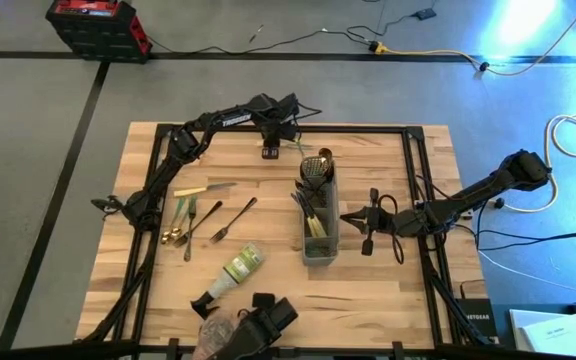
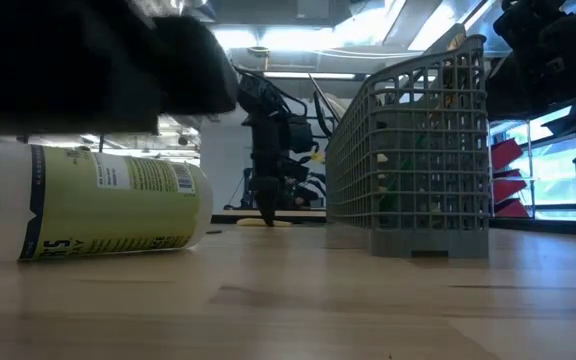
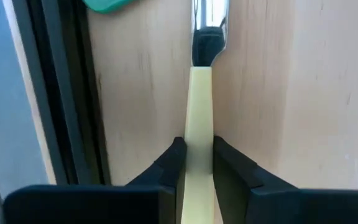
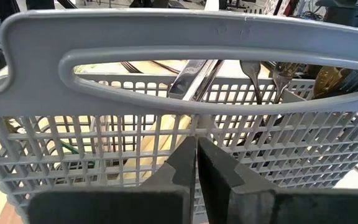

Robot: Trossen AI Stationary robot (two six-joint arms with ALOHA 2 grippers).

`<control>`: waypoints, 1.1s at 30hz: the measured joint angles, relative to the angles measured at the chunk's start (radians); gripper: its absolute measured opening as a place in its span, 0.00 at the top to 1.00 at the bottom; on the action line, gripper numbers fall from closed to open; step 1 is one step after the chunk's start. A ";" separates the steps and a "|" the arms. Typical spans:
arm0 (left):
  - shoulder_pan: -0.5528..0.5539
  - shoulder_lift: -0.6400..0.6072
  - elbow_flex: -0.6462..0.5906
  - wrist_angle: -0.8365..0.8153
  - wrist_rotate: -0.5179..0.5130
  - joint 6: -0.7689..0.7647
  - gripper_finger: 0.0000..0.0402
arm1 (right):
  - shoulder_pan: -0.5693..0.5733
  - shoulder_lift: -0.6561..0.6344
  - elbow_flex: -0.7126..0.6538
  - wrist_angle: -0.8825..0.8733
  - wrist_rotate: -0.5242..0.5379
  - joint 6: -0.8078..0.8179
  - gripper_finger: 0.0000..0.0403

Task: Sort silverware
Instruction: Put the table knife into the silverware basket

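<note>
On the wooden table (image 1: 388,290), the left hand (image 3: 197,163) pinches a cream-handled utensil (image 3: 199,118) between its fingers.

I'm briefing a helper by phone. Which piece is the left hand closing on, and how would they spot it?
Find the grey caddy mid-table; beyond its far end works the left hand. Between its fingers lies a cream-handled utensil, close to a green-handled one, apart from the loose pieces left of the caddy.

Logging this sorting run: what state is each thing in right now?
Left hand: closed around the cream-handled utensil lying flat on the wood.
Right hand: shut, empty, against the grey mesh caddy.
Caddy: upright, utensils inside.
Clear spray bottle with green label: on its side.
</note>
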 joint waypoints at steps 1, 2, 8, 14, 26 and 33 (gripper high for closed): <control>0.000 -0.004 -0.001 -0.021 0.009 -0.004 0.88 | 0.000 0.000 0.000 0.000 0.000 0.000 1.00; -0.001 -0.014 -0.004 -0.045 0.021 -0.010 0.88 | 0.000 0.000 0.000 0.001 0.000 0.000 1.00; -0.004 -0.090 -0.005 -0.163 0.054 -0.044 0.88 | 0.000 0.000 0.000 -0.006 -0.009 0.011 1.00; -0.005 -0.229 -0.041 -0.269 0.089 -0.092 0.91 | 0.000 0.000 0.000 -0.008 -0.019 0.028 1.00; -0.038 -0.532 -0.127 -0.313 0.190 -0.158 1.00 | 0.000 0.000 0.001 0.001 -0.027 0.029 1.00; -0.038 -0.589 -0.423 -0.203 0.134 -0.228 0.97 | 0.001 0.000 0.016 -0.003 -0.044 0.037 1.00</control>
